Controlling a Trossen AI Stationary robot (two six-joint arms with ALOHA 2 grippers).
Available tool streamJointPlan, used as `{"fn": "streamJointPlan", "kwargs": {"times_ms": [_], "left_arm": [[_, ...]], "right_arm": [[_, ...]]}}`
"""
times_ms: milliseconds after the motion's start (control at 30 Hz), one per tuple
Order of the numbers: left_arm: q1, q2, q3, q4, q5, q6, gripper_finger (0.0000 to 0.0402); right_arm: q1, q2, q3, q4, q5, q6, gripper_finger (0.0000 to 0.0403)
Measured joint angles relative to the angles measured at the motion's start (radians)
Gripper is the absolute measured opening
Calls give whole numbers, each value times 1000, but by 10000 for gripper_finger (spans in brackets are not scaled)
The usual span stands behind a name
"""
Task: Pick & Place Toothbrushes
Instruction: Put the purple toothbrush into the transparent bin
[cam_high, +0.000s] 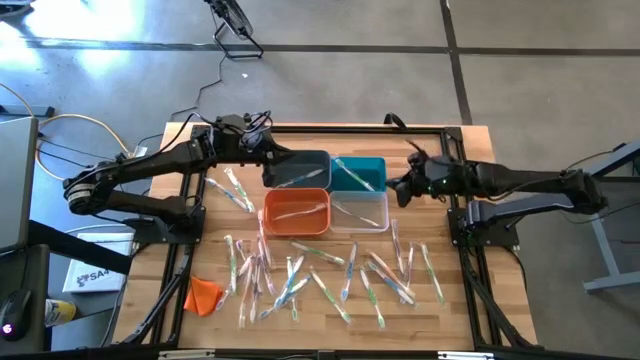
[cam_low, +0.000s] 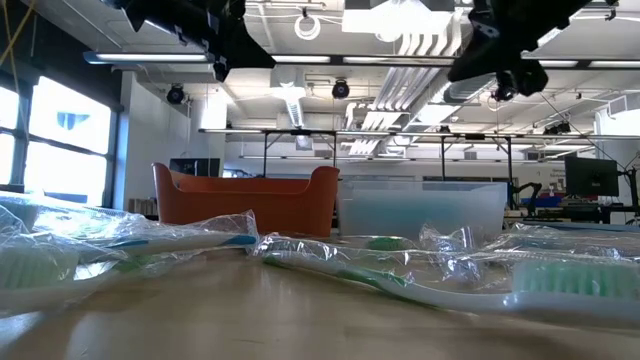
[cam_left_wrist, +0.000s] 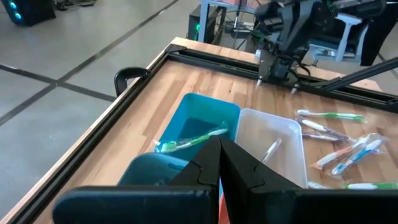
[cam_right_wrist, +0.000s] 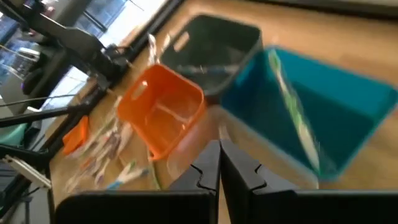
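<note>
The wooden table (cam_high: 150, 285) carries four bins (cam_high: 297, 212), scattered toothbrushes (cam_high: 330, 278) — and an orange lump (cam_high: 203, 294).

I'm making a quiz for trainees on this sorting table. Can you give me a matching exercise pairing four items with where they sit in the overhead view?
Things:
1. dark grey bin
2. teal bin
3. orange bin
4. orange cloth lump

Places:
A. front left corner of the table
B. back row, right
C. back row, left
D. front row, left

Pairs: 1-C, 2-B, 3-D, 4-A
</note>
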Motion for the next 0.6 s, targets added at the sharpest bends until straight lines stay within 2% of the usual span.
{"fn": "streamJointPlan", "kwargs": {"times_ms": [333, 467, 600], "left_arm": [[0, 0, 0, -2, 0, -3, 0], [0, 0, 0, -2, 0, -3, 0], [0, 0, 0, -2, 0, -3, 0]], "right_arm": [[208, 9, 0, -76, 142, 239, 3], [256, 9, 0, -117, 200, 361, 3], [286, 12, 0, -135, 201, 432, 3]]}}
